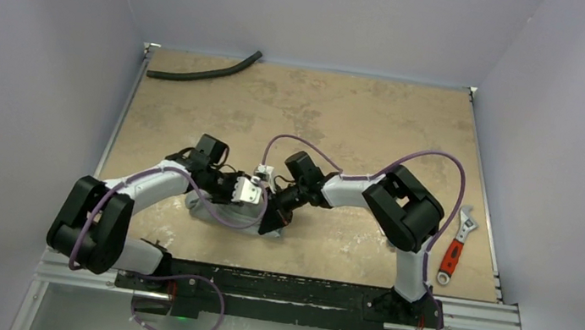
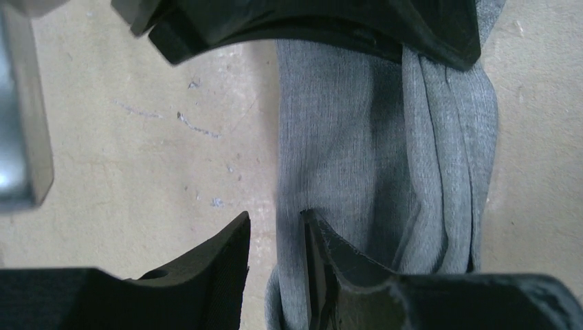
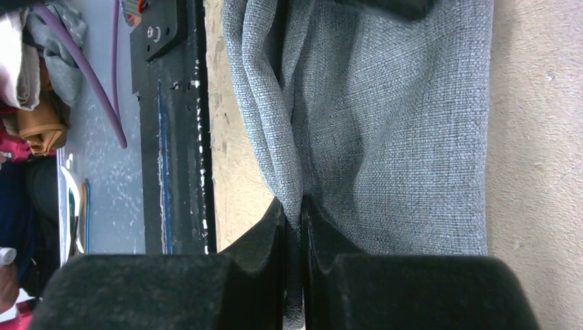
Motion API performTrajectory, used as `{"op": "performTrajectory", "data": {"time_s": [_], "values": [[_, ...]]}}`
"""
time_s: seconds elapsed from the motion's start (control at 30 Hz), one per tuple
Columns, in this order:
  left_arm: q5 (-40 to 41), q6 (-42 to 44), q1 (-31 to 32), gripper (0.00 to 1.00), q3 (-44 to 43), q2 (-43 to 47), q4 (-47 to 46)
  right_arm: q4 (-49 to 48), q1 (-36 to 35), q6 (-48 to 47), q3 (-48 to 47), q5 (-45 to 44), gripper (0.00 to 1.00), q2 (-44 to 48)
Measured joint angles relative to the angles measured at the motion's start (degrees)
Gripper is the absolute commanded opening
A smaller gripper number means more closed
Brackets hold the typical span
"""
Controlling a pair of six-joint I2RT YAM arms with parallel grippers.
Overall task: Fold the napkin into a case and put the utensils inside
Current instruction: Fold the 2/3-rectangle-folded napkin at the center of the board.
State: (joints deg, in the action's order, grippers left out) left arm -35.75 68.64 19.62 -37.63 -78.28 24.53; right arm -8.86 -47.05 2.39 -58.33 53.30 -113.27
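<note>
Well, from above, the tan, mottled table (image 1: 363, 123) sat boxed in by pale lilac walls (image 1: 30, 54). A black hose (image 1: 203, 72) lay at its 11 o'clock corner and a red-handled wrench (image 1: 454, 250) out at 4 o'clock. Both arms were bent inward over the grey napkin (image 1: 218, 217), bunched toward 6 o'clock, near the black rail (image 1: 298, 289).

On the left wrist camera, the left gripper (image 2: 275, 230) stood narrowly parted. The cloth's long edge ran through the gap toward 12 o'clock, with one finger over bare tabletop and the other over fabric.

Over on the right wrist camera, the right gripper (image 3: 294, 206) was pinched tight on a raised fold of the napkin, with scuffed beige surface showing at 3 o'clock.
</note>
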Motion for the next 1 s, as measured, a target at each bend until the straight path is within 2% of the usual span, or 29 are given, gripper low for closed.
{"op": "performTrajectory", "data": {"time_s": [0.13,0.33,0.73,1.0], "values": [[1.0,-0.7,2.5,0.29,1.0,-0.9,-3.6,0.9,0.0,-0.2,-0.3,0.4,0.00,-0.1],[1.4,-3.1,4.6,0.19,1.0,-1.6,-6.9,2.8,0.0,-0.8,-0.8,0.5,0.00,-0.1],[1.1,-4.5,6.8,0.20,1.0,-2.2,-9.0,3.4,0.2,-0.9,-1.1,1.2,0.00,-0.4],[3.1,4.2,8.7,0.20,3.5,-2.1,-9.1,6.2,0.2,-0.7,-2.8,1.8,0.00,-0.7]]}}
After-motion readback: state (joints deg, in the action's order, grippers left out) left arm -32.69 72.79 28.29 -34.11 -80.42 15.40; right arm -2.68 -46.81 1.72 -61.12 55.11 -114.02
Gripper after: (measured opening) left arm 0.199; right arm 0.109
